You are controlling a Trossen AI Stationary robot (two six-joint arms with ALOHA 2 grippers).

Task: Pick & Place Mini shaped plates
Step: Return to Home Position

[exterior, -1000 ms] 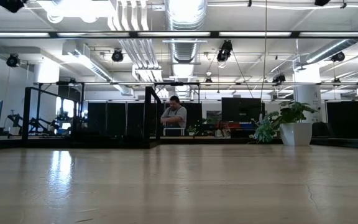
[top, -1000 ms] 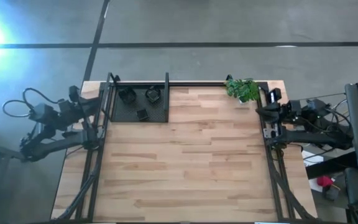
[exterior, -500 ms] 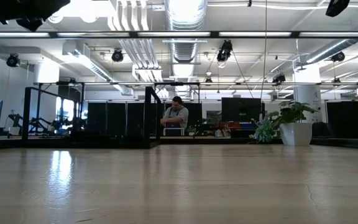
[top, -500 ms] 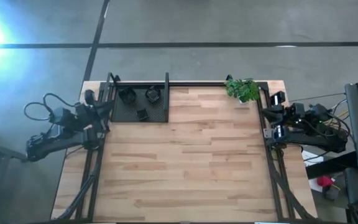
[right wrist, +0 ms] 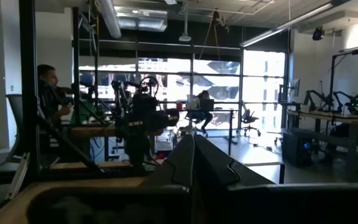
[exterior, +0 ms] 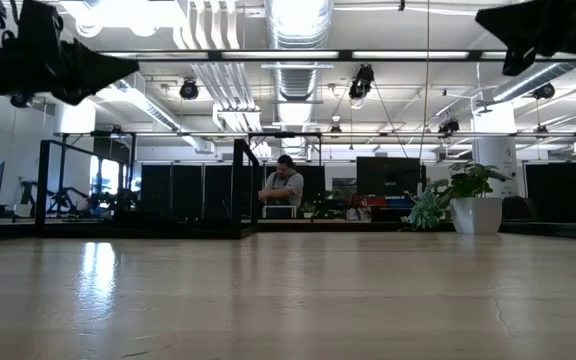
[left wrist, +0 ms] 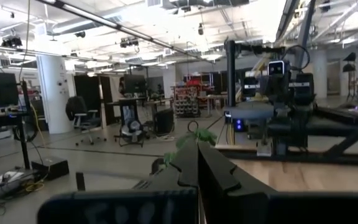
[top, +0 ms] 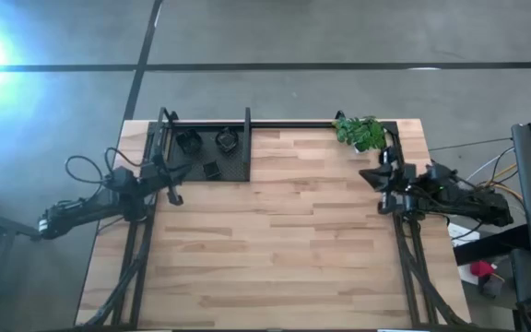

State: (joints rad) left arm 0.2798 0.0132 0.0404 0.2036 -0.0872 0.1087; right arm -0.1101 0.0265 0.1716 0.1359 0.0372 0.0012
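The pale wooden plank worktop (top: 275, 240) carries a flat black rectangular shelf (top: 238, 171) at its back-left corner, with three groups of small glossy black plates (top: 226, 139) on it. A small green leafy plant (top: 359, 133) stands at the back-right corner.

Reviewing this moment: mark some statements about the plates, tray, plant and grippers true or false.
1. The small glossy black plates sit in three groups on the flat black rectangular tray. True.
2. The left gripper holds a plate. False: it is shut on nothing.
3. The small green leafy plant stands on the right arm's side of the wooden table. True.
4. The right gripper is open over the tray. False: it is shut, near the plant.
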